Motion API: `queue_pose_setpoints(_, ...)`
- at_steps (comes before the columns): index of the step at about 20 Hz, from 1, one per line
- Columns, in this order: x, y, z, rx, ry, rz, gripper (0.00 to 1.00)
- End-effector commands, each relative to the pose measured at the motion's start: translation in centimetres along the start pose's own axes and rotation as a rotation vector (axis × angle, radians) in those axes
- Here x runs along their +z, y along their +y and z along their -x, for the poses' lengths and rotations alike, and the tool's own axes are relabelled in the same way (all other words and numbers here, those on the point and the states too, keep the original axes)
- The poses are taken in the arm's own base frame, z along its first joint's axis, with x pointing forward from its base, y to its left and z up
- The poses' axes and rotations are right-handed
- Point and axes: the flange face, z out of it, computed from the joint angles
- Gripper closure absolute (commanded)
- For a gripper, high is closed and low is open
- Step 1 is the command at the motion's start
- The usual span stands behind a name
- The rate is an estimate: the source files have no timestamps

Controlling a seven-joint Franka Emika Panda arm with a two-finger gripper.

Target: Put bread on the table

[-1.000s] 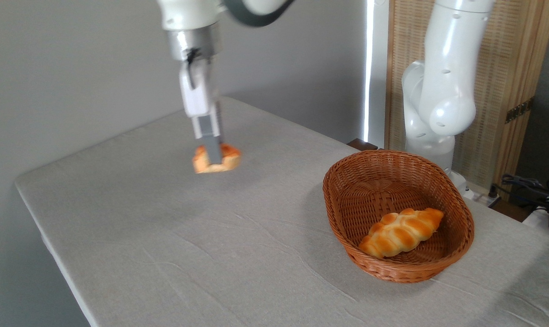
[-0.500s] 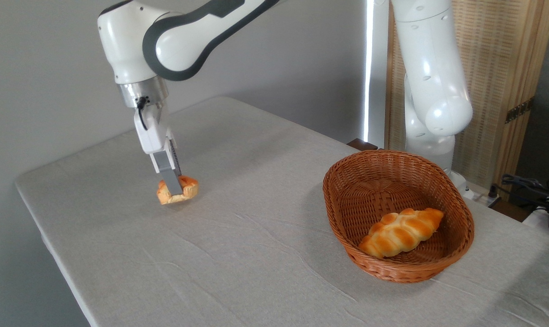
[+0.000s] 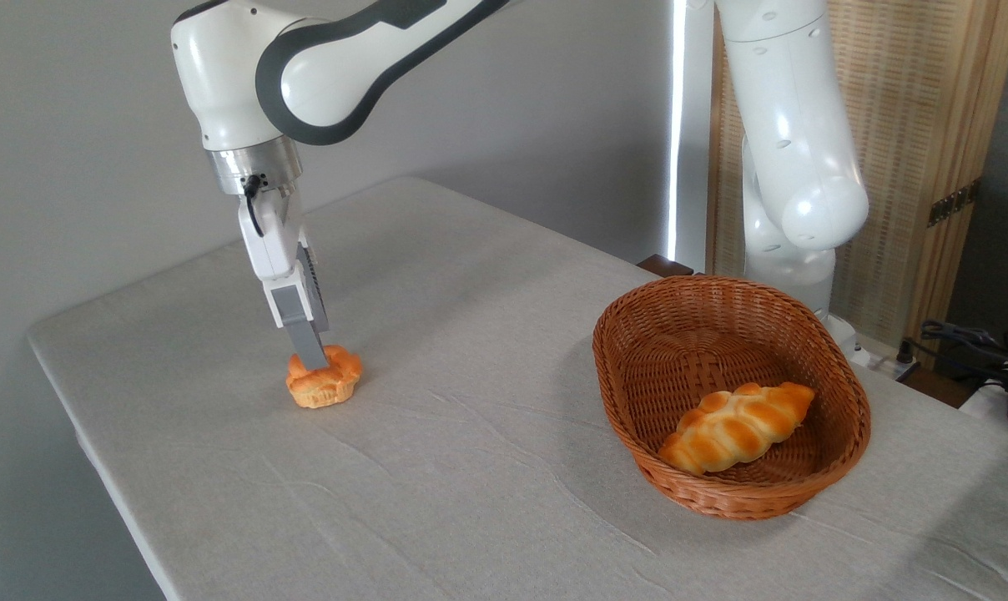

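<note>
In the camera view, the bread (image 3: pixel 324 386) sits upright on the grey-clothed worktop (image 3: pixel 471 467) at centre left of the frame, well apart from the wicker basket (image 3: pixel 838 392) at right, which holds a braided loaf (image 3: pixel 736 427). The end effector (image 3: pixel 314 359) points down at the bun's top, fingertips touching it; whether it pinches, I cannot tell.

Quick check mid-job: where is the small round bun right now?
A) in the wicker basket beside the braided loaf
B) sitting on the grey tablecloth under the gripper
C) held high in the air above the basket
B: the bread sits upright on the table, with the gripper at its top, far left of the basket.
</note>
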Motion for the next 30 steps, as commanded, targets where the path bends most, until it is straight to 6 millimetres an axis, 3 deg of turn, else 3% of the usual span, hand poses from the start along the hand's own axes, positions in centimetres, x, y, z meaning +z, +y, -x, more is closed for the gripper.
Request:
queue_pose_setpoints(1, -4.3, -0.5, 2.7, -0.051, -0.013, 0.021, 0.0)
queue_pose_setpoints(3, -7.1, -2.7, 7.3, -0.131, -0.01, 0.058, 0.0)
queue_pose_setpoints(7, -12.3, -4.4, 15.9, -0.328, 0.027, 0.08, 0.0)
queue_pose_setpoints(12, -13.8, -7.1, 21.8, -0.479, 0.045, 0.057, 0.0)
queue_pose_setpoints(16, -14.4, -7.9, 23.3, -0.504, 0.054, 0.045, 0.0)
queue_pose_setpoints(20, -14.7, -7.7, 22.8, -0.494, 0.055, 0.04, 0.0)
queue_pose_setpoints(30, -15.0, -8.1, 24.4, -0.512, 0.06, 0.035, 0.0)
